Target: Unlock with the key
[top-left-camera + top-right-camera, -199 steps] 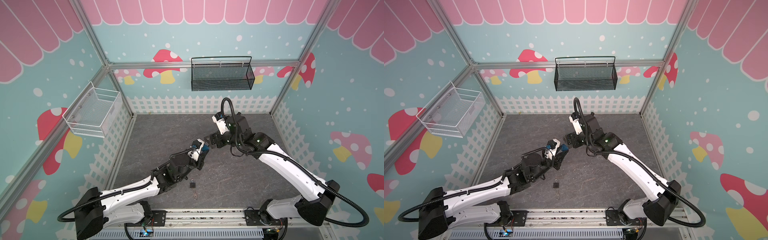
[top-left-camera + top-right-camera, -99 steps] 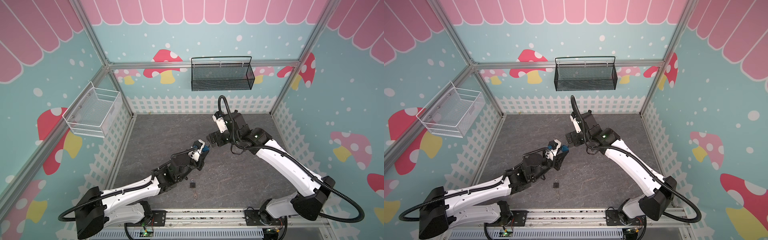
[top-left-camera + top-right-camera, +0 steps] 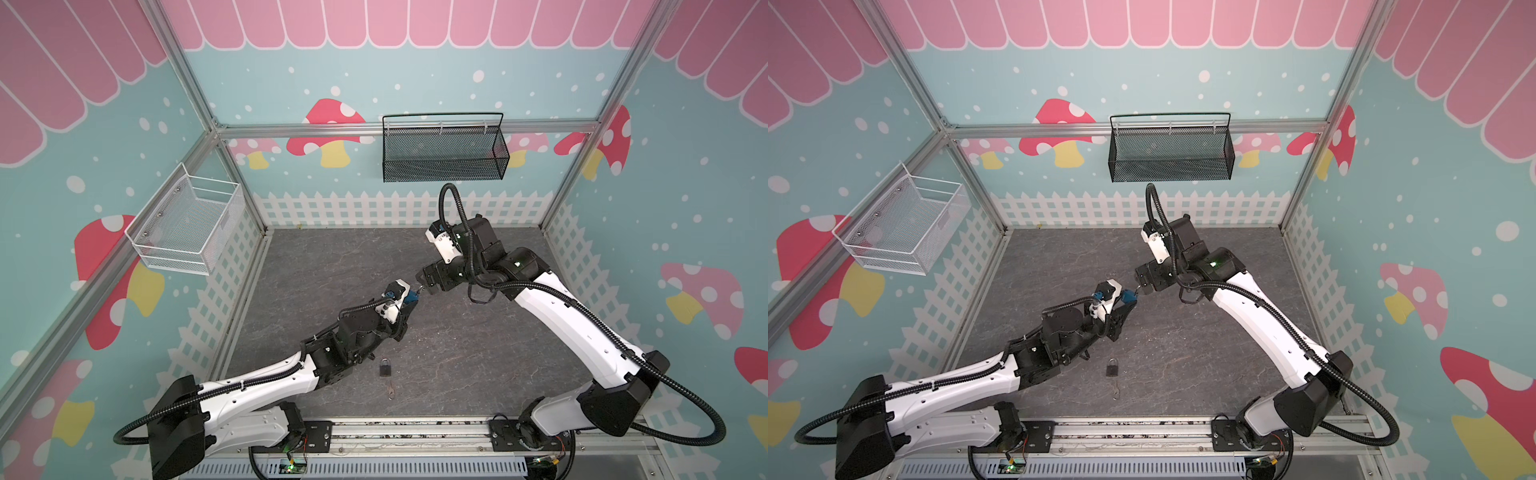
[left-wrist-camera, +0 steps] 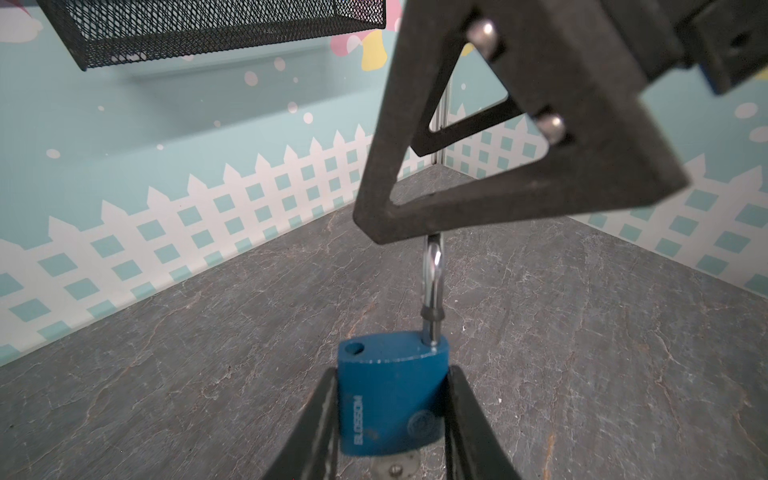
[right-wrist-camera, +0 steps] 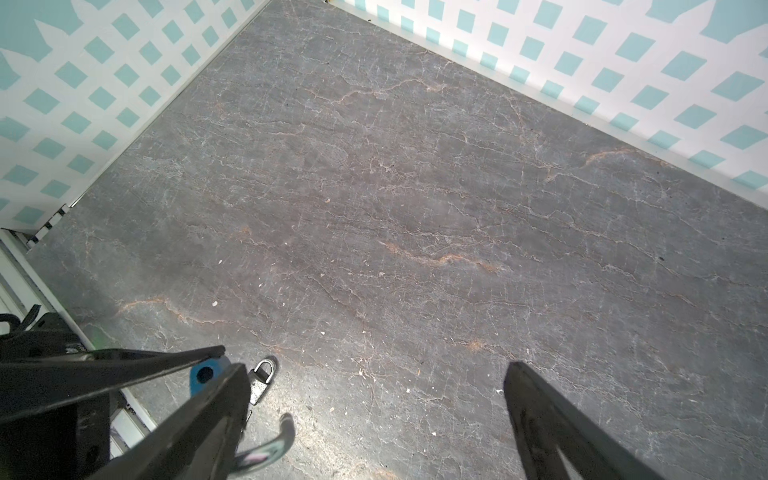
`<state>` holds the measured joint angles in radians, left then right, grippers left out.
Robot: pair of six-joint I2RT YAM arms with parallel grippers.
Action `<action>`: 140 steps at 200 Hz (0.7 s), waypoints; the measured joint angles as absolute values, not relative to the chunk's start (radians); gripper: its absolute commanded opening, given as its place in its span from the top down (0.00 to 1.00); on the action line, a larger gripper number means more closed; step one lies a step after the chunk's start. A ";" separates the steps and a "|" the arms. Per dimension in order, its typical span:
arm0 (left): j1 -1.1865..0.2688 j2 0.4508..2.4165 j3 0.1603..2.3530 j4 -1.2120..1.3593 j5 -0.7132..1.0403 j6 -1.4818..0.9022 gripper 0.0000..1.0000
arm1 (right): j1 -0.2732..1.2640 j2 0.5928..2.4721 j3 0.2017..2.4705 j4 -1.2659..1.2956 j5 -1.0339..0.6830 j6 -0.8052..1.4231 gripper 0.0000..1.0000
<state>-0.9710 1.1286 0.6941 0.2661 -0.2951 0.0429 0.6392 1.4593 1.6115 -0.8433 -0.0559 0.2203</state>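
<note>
Right gripper (image 5: 374, 368) jaws spread wider than second ago, shackle (image 4: 432, 274) loose between them. Left gripper (image 4: 390, 376) pinches blue padlock (image 3: 411, 296), mid-frame in both top views. One shackle leg out: likely unlocked.

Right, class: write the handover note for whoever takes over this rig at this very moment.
Left gripper: jaws shut on the blue padlock.
Right gripper: jaws open, empty, one finger close beside the shackle.
Done: shackle is out, one hole in the body empty, so it looks unlocked.
On the table: a small grey padlock, shackle apparently closed, and a thin key-like item near it, too small to confirm.
Left: probably set the blue padlock down; check whether the grey one needs unlocking.
</note>
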 measured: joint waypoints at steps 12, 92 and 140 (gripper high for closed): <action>-0.971 1.127 0.694 0.266 -0.294 0.047 1.00 | 0.631 1.459 1.612 -0.846 -0.068 0.215 0.01; -0.971 1.127 0.694 0.266 -0.323 0.049 1.00 | 0.580 1.425 1.580 -0.854 -0.151 0.194 0.01; -0.971 1.118 0.694 0.267 -0.356 0.048 1.00 | 0.566 1.374 1.521 -0.867 -0.199 0.194 0.01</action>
<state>-0.9710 1.1179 0.6941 0.2672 -0.3557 0.0483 0.5663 1.3739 1.5211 -0.8669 -0.1993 0.1940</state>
